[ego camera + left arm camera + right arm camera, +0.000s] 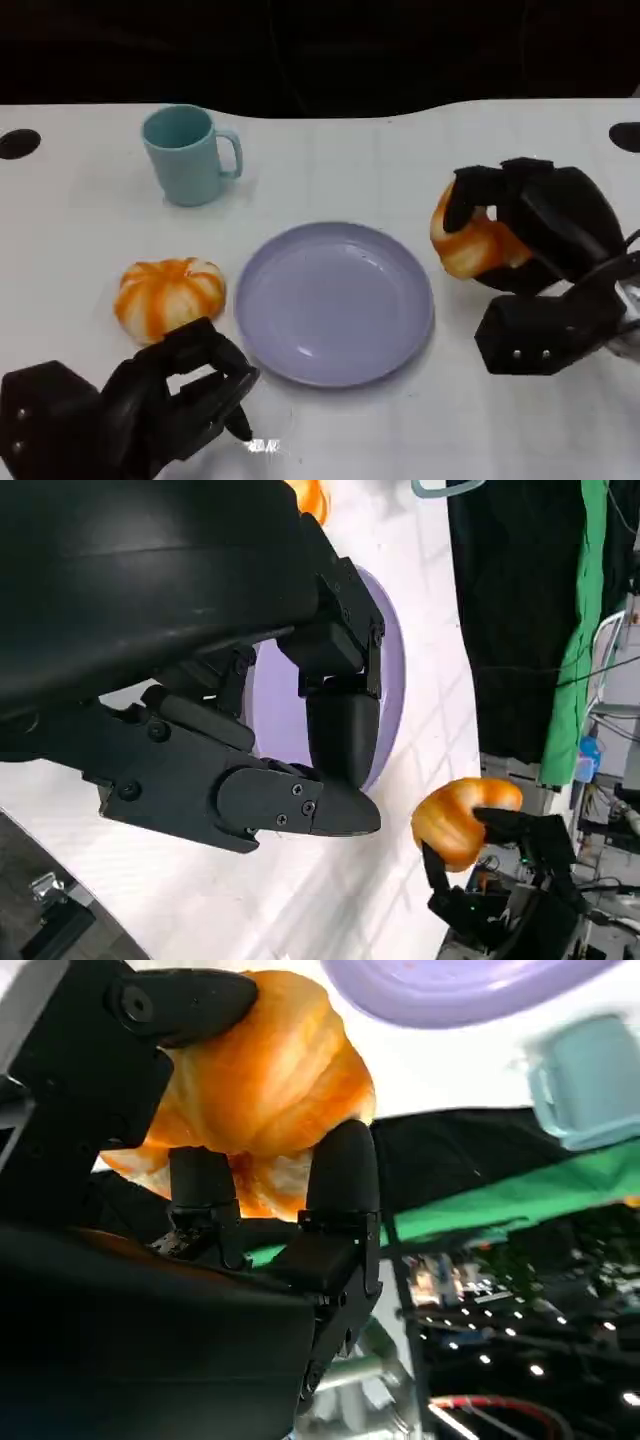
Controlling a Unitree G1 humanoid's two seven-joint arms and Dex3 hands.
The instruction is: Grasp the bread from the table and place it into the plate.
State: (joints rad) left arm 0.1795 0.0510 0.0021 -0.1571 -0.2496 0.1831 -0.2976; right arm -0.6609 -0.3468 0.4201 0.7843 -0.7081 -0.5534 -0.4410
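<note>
Within the right robot hand (535,240), a bread (470,243) is gripped beside the empty plate (335,300); placing remains. Left robot hand (170,395) curled, holding nothing.

Lavender plate (335,305) on white table (400,160), pale teal mug (188,155) behind plate, orange-and-cream striped bread (168,295) left of plate, golden-orange bread (470,245) right of plate, black hands

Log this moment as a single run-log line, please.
right hand: holds bread beside plate | left hand: holds nothing, near second bread | plate: nothing on it
</note>
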